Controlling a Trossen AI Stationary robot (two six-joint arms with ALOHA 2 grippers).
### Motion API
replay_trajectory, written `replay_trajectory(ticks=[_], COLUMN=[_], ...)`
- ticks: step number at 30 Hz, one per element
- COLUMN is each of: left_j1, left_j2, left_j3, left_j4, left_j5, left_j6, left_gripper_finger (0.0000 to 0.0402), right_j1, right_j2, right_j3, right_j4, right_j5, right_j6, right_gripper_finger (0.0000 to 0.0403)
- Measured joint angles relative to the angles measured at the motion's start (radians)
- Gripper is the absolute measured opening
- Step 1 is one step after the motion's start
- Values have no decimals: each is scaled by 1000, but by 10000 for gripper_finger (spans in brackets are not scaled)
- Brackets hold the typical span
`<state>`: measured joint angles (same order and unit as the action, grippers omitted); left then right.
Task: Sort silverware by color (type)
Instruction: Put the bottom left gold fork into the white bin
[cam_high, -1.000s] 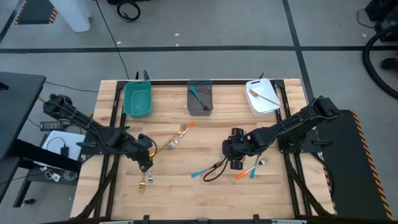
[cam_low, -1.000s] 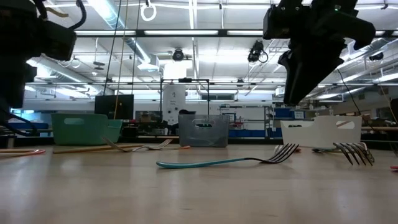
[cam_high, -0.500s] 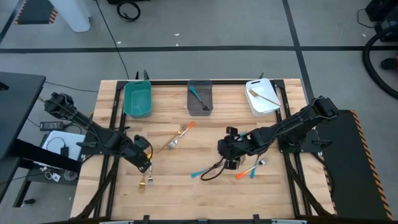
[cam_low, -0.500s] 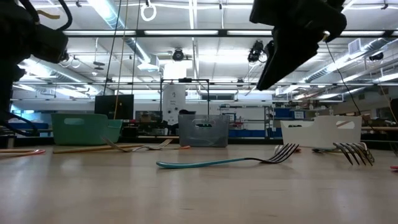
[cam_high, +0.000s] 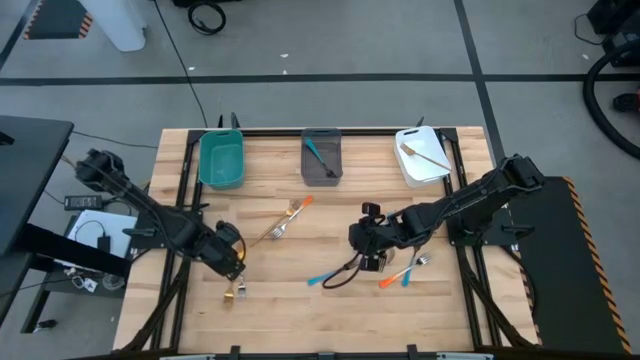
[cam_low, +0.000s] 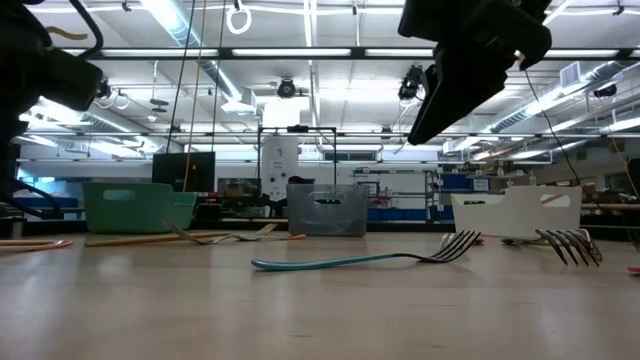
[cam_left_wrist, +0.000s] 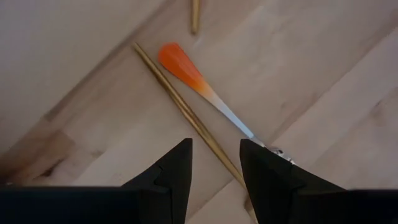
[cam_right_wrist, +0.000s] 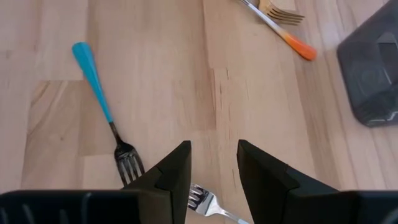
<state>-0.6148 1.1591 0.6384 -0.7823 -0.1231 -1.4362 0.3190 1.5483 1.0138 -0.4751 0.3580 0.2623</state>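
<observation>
Here, a wooden bench is shown strewn with forks (orange, blue, tan). The right pincer is held empty and parted above a blue fork; the left pincer, likewise parted, is poised over an orange-handled fork.

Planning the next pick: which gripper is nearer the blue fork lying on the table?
Right. The right gripper hovers just beside the blue fork; the left gripper is well off toward the table's left side.
</observation>
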Motion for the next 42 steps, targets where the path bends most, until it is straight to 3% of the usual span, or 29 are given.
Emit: replay_trajectory(ticks=[29,42], left_j1=[-132,-137], left_j2=[125,238], left_j3=[0,3], left_j4=[118,160], left_j5=[43,52], left_j6=[-310,-305], left_gripper_finger=[142,142], right_j1=[-32,-48], right_j2=[0,0], right_j3=[0,0], right_j4=[3,12], right_j5=[42,24], right_j6=[-86,-83], right_gripper_finger=[137,137])
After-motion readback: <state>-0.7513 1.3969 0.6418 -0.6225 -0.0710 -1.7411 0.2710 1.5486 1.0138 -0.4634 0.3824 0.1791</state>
